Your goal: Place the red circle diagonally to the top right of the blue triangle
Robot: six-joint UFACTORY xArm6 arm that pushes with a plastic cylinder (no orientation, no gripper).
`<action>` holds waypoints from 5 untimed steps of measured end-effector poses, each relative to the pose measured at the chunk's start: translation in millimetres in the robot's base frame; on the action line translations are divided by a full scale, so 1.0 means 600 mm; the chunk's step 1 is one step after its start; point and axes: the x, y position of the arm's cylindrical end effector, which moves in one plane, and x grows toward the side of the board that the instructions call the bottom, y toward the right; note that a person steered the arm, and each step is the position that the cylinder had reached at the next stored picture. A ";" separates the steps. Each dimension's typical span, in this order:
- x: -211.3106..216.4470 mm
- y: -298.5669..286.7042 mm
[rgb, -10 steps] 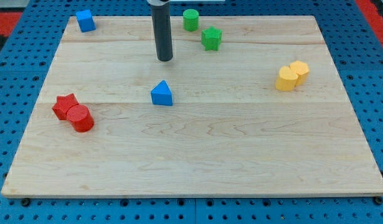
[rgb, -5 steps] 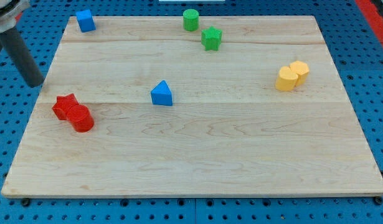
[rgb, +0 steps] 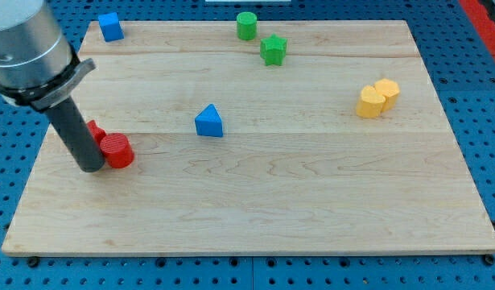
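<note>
contact: my tip (rgb: 90, 167) presses the red circle's (rgb: 117, 151) left side; light, rigid, slides easily toward blue triangle (rgb: 208, 121); no pincer fitted.

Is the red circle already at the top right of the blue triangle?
No, the red circle lies far to the view's left of the blue triangle, beside my tip.

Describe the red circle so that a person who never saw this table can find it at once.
Look at the wooden board, on the view's left side, where the dark rod comes down. My tip rests there, and the red circle sits just to its right. It is a round flat-topped cylinder; the red star behind it has points.
</note>
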 end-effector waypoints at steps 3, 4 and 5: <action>-0.046 0.000; -0.043 0.067; -0.046 0.089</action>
